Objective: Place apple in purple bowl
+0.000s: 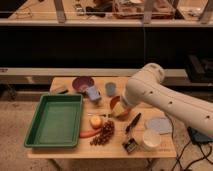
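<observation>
Your gripper (119,111) hovers high up, at two o'clock of the apple (96,121), grasp unreadable; a skewed approach could roll it into the grapes (104,134).

Green tray (52,122), purple bowl (82,83), yellow-red apple (96,121), orange carrot (88,133), dark grapes (104,134), grey-blue cup (111,89), tan table (100,150). White arm (170,102) with dark dots; pale gripper (120,112) by orange bowl (114,102).

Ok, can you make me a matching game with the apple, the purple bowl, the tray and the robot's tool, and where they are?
1 apple
2 purple bowl
3 tray
4 tool

A at the orange bowl
B at the table's far edge
C just right of the tray
D left end of the table

Pairs: 1-C, 2-B, 3-D, 4-A
</observation>
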Robot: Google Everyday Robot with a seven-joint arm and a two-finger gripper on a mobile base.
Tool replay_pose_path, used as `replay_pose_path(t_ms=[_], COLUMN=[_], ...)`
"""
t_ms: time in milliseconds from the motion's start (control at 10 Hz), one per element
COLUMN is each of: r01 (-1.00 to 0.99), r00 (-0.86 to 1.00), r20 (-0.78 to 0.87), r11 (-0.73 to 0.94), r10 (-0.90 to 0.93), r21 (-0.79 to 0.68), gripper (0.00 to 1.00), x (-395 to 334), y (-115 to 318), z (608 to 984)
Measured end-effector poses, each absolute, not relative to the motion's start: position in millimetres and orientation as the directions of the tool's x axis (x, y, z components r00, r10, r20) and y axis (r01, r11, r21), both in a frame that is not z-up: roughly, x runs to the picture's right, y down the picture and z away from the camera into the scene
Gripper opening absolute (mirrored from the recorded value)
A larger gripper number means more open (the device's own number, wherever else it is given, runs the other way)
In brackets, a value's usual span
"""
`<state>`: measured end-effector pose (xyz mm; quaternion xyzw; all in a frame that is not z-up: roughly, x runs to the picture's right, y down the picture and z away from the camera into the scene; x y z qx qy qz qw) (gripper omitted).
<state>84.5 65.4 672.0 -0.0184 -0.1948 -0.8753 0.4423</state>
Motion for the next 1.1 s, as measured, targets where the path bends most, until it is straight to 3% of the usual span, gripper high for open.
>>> replay_pose_path(t_ms=[500, 800, 1100], r01=[0.671, 0.637, 0.662], r00=[-0.731, -0.763, -0.748], r20=[0.165, 0.212, 0.329], r11=[-0.656, -0.656, -0.607], r10=[-0.662, -0.61, -0.577], r21=[0.345, 0.406, 0.441], gripper=[0.74, 0.74, 0.74], x=[-28.9, -69.8, -66.3], y=[54.7, 69.8, 100.3], z=[676.9, 718.1, 769.2])
